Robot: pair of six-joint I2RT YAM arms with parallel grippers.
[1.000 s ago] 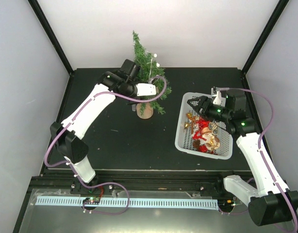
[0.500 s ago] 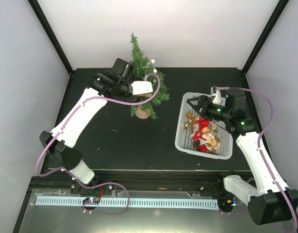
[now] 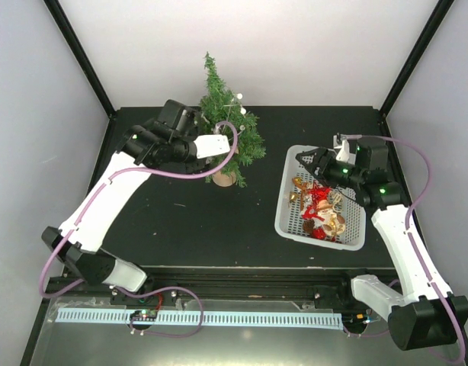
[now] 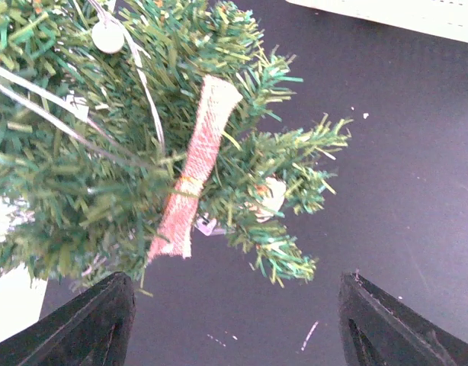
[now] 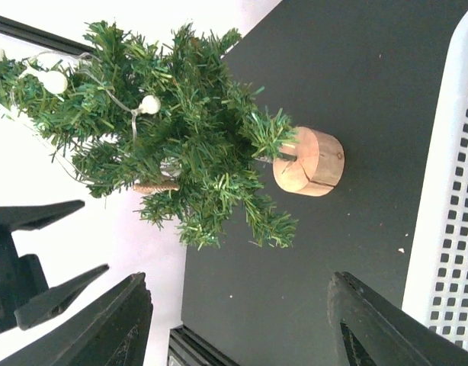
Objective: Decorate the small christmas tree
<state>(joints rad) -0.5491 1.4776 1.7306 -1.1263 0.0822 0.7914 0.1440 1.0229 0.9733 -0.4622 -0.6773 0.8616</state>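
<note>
Small christmas tree (image 3: pixel 228 137) decorating looks partly done, reading from near to far. Nearest, one white basket (image 3: pixel 283 213) on the right of the worktop (image 3: pixel 181 213) holds a heap of red, gold and brown ornaments (image 3: pixel 319 210), too tangled to count, so plenty seems left to hang. The right tool (image 3: pixel 302 160) hovers over the basket's far end, fingers apart with nothing between them. Farther back, the single tree stands upright on its round wooden base (image 5: pixel 310 162) at the middle rear of the worktop. It already carries one burlap strip (image 4: pixel 197 164) and a silver wire (image 4: pixel 146 84) with at least three white beads (image 5: pixel 149 104). The left tool (image 4: pixel 235 282) faces the tree's branches from close by, fingers apart and empty.
</note>
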